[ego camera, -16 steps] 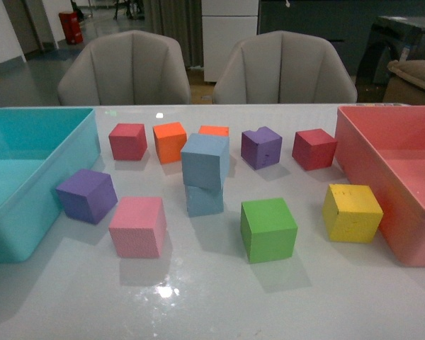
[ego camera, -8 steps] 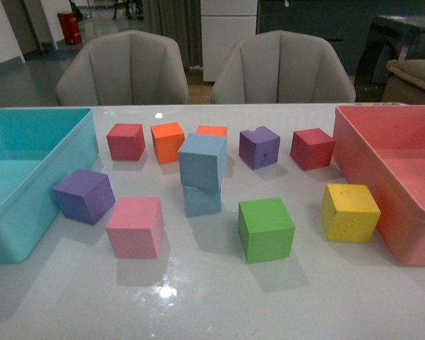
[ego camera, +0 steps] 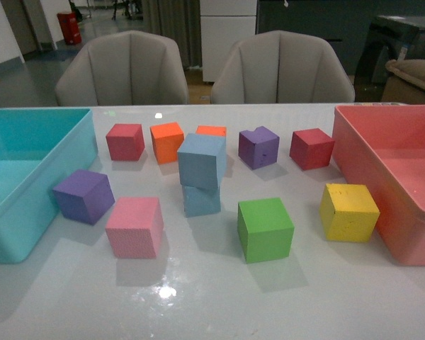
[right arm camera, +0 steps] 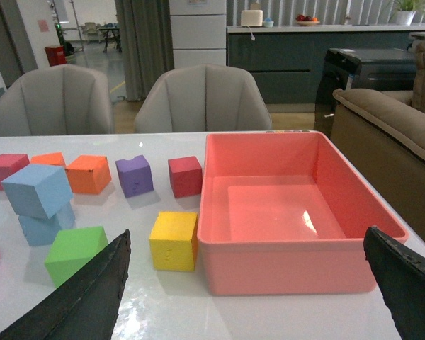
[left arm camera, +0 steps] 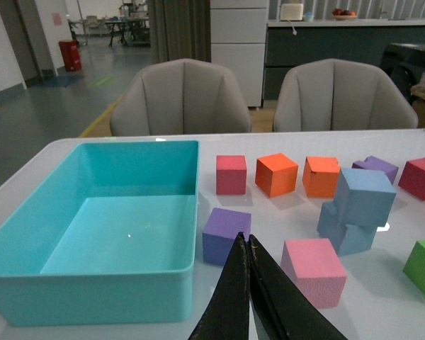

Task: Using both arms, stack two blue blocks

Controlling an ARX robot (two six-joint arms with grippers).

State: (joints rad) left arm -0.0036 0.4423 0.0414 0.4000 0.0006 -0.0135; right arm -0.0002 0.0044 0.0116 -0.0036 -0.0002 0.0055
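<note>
Table (ego camera: pixel 212 297) surface nearest me is bare white and glossy; neither arm shows in my front view. On the left wrist camera I see the left gripper (left arm camera: pixel 248 244) with its black fingers pressed together, holding nothing, hanging above the table just in front of the purple cube (left arm camera: pixel 225 235) and the pink cube (left arm camera: pixel 312 271). On the right wrist camera the right gripper (right arm camera: pixel 258 276) stands wide apart, one finger at each lower corner, nothing between them, facing the pink bin (right arm camera: pixel 297 212).

Next out sit the green cube (ego camera: pixel 265 229), the yellow cube (ego camera: pixel 349 212) beside the pink bin, and the pink cube. The teal bin (ego camera: pixel 28 180) lies to the left.

Mid-table I see the two blue blocks stacked: the lower block (ego camera: pixel 202 200) rests on the table, and the upper block (ego camera: pixel 202 161) sits on it, twisted and overhanging.

Behind them runs a row: red cube (ego camera: pixel 125 141), two orange cubes (ego camera: pixel 168 141), a notched purple cube (ego camera: pixel 259 147), another red cube (ego camera: pixel 311 148). Two grey chairs (ego camera: pixel 120 71) stand beyond.
</note>
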